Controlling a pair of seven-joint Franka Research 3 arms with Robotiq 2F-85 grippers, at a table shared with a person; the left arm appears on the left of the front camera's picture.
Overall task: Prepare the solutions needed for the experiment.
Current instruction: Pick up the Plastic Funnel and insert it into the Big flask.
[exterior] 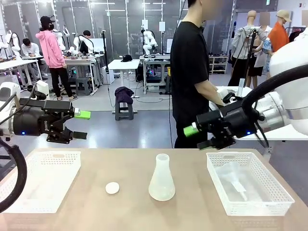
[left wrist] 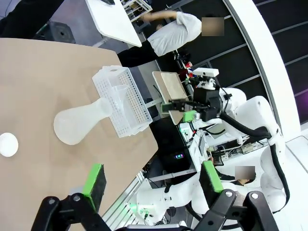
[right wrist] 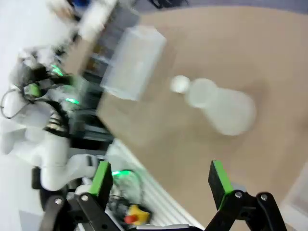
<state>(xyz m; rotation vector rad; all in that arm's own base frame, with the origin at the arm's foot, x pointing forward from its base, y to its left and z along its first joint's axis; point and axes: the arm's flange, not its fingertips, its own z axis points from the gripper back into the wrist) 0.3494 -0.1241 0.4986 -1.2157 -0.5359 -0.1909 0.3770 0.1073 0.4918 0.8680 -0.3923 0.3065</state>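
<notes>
Solutions flask [exterior: 161,179] is standing upright on the worktop [exterior: 144,214], roughly in the middle and a touch toward the robot's right. It's a frosted conical one with a narrow neck and an open mouth. Honestly can't tell how much liquid is in it through that cloudy wall. Nothing is touching it.

Just to its left lies a small white disc [exterior: 112,187], flat on the worktop and clear of the flask. Further out on that side sits the left basket [exterior: 43,178], white and perforated. The right basket [exterior: 255,208] is on the other side of the flask, near it but not touching, with something clear lying inside that's too washed out to name.

Left pincer [exterior: 81,125] hangs in the air above the left basket, pointing toward the middle, jaws spread wide with nothing between the green pads. Right pincer [exterior: 197,138] mirrors it above the right basket, also wide apart and empty-handed. Both are well apart from the flask.

A person [exterior: 190,72] in a black shirt stands at the far side, turned toward a white table behind.
</notes>
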